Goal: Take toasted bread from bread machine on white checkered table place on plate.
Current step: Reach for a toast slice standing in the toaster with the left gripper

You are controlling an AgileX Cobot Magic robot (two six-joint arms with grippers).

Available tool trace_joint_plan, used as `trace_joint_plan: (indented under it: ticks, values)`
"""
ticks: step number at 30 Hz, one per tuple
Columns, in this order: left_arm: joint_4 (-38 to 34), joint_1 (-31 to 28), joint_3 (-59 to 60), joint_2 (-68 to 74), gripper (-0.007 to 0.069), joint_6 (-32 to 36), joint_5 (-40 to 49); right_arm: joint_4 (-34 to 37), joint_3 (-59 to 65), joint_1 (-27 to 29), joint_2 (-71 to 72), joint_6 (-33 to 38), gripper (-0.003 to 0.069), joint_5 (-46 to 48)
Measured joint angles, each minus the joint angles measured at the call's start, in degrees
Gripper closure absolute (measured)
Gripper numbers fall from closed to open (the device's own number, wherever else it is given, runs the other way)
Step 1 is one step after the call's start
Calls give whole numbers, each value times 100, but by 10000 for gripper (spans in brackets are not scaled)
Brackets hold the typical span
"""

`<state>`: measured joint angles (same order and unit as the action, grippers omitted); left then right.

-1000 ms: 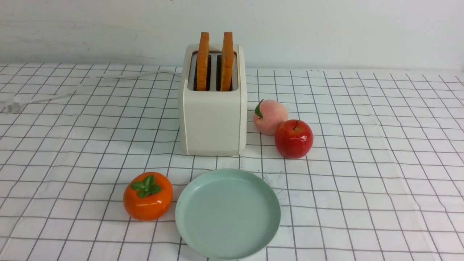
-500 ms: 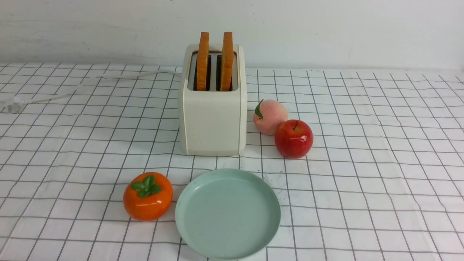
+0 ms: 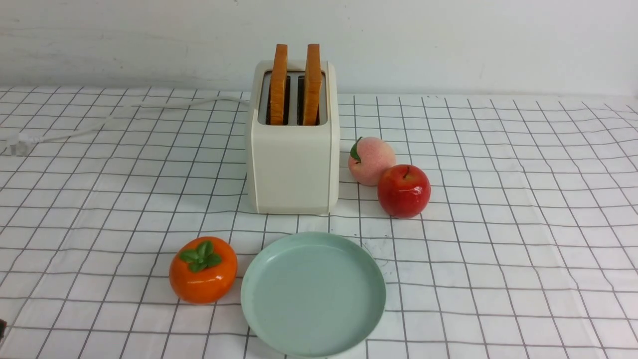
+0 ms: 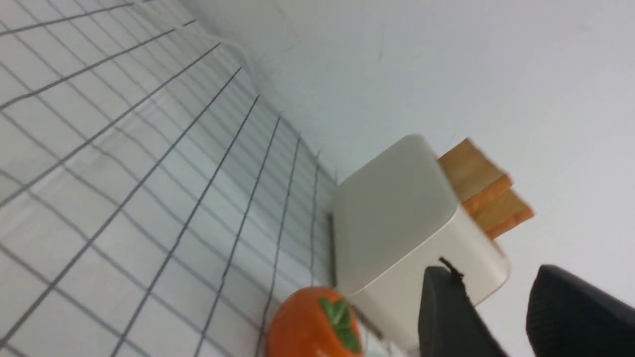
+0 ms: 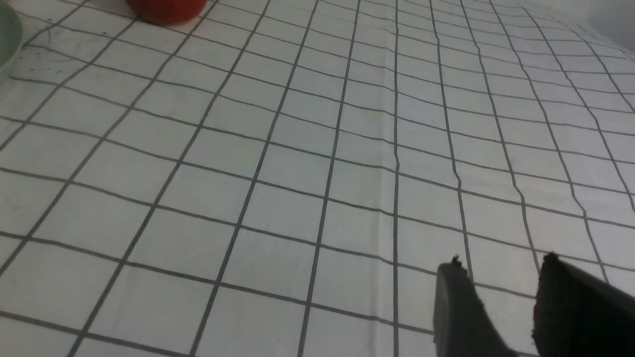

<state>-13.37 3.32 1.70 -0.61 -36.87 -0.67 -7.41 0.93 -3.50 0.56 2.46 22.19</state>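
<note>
white checkered worktop (image 3: 498, 199) carries everything. bread machine (image 3: 293, 169) stands centre-back; plate (image 3: 313, 294) lies just in front of it. toasted bread (image 3: 278, 82), 2 slices, upright in the slots. left claw (image 4: 493, 277) & right claw (image 5: 498, 267) both released, gripping nothing.

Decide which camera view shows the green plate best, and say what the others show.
The front view: the whole plate lies empty in front of the bread machine. The right wrist view catches only a sliver of rim; the left wrist view shows no clear part.
</note>
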Motion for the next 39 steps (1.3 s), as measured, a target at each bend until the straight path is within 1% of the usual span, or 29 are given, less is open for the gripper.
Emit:
trace_joint_plan:
  ticks: [4,7,9,10,11,12,13,15,17,19,20,21,22,24,25,27,31,32,33,36,39]
  values:
    - [-181,0,0,0,389,-58,-250,0,0,0,0,0,418,0]
    - [-377,0,-52,0,434,-188,-141,0,0,0,0,0,418,0]
    - [-399,0,-270,0,496,-206,130,-11,0,0,0,0,418,0]
    - [-388,0,-424,0,547,-183,304,-50,0,0,0,0,418,0]
    - [-381,0,-457,9,556,-183,340,-64,0,0,0,0,418,0]
    - [-335,0,-699,85,607,-115,566,-217,0,0,0,0,418,-6]
    - [-289,0,-879,224,637,-75,765,-335,5,0,0,1,418,-24]
    - [-234,0,-1201,626,638,21,1223,-569,34,0,0,-18,418,-167]
    - [-213,0,-1526,1225,638,147,1680,-504,59,0,0,-246,418,-466]
    - [-199,0,-1962,1902,638,439,2260,-219,59,0,0,-715,418,-970]
    - [-199,0,-2223,2394,638,685,2559,25,59,0,0,-1128,418,-1430]
    - [-205,0,-2405,2603,638,830,2700,73,59,0,0,-1228,418,-1541]
    - [-234,0,-2637,2934,638,1151,2981,187,59,0,0,-1511,418,-1865]
    - [-311,0,-2908,3416,638,1504,3235,258,59,0,0,-1796,418,-2219]
    - [-420,0,-3119,3581,638,1810,3422,264,59,0,0,-1867,418,-2291]
    - [-732,0,-3466,4084,638,2418,3686,278,59,0,0,-2254,418,-2739]
    - [-1527,0,-3711,4533,638,3546,3769,284,59,0,0,-2469,418,-3007]
    - [-1527,0,-3711,4534,638,3581,3769,284,59,0,0,-2474,418,-3008]
    - [-1707,0,-3711,4544,638,3790,3763,279,59,0,0,-2488,418,-3021]
    - [-1902,0,-3711,4534,638,4052,3632,253,59,0,0,-2516,418,-3010]
    - [-1937,0,-3728,4534,638,4122,3541,244,59,0,0,-2528,418,-2910]
